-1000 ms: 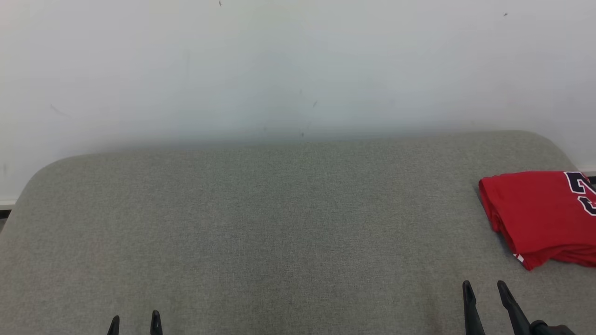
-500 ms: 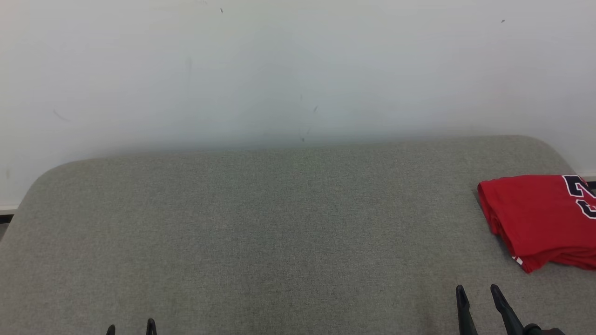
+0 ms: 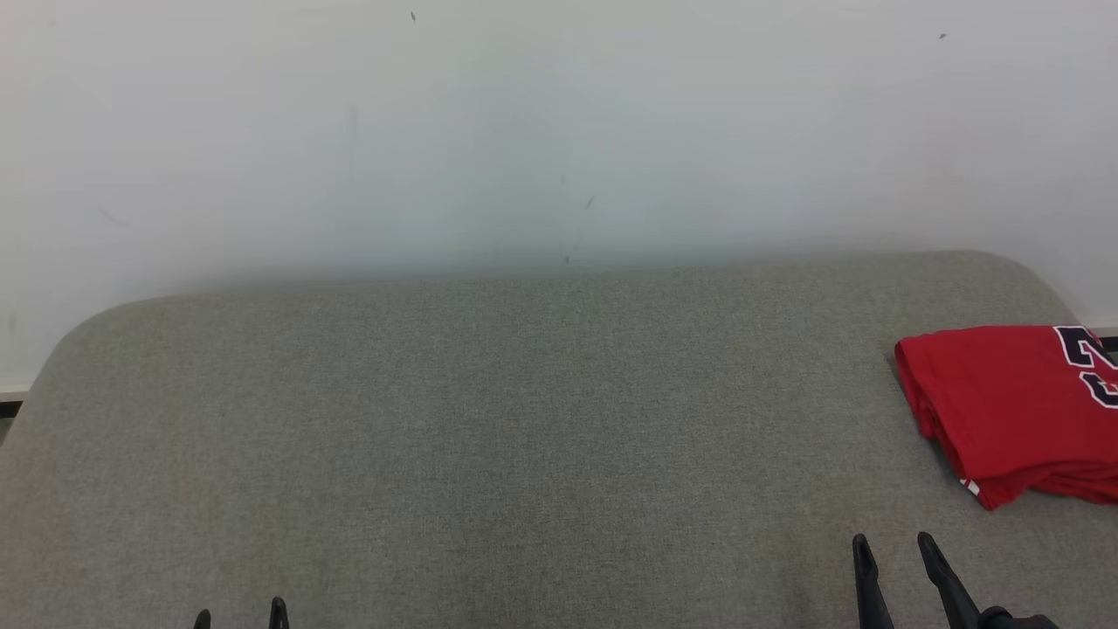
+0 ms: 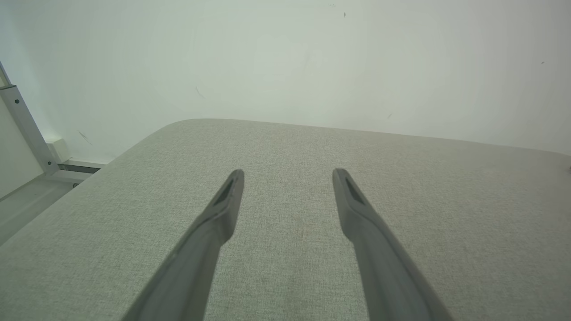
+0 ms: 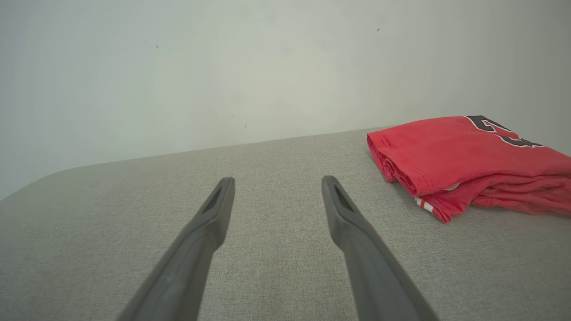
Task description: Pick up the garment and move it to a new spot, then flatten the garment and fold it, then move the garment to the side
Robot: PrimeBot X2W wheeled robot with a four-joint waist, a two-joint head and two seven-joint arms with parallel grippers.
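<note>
The folded red shirt (image 3: 1004, 411) lay at the right end of the grey pad (image 3: 524, 419). The left gripper (image 3: 240, 610) and right gripper (image 3: 893, 539) were spread, empty. A careless nudge there might push the shirt over the edge.

Garments counted: 1, red, folded (image 3: 1013, 411) | Grippers counted: 2, left (image 3: 240, 613), right (image 3: 891, 550) | Grey padded surfaces counted: 1 (image 3: 524, 419)

Jersey (image 3: 1013, 411), folded: on padded table (image 3: 524, 419), far right. Wall (image 3: 524, 131): behind table. Left gripper (image 3: 240, 611): near edge, left. Right gripper (image 3: 893, 542): near edge, before jersey, apart.
</note>
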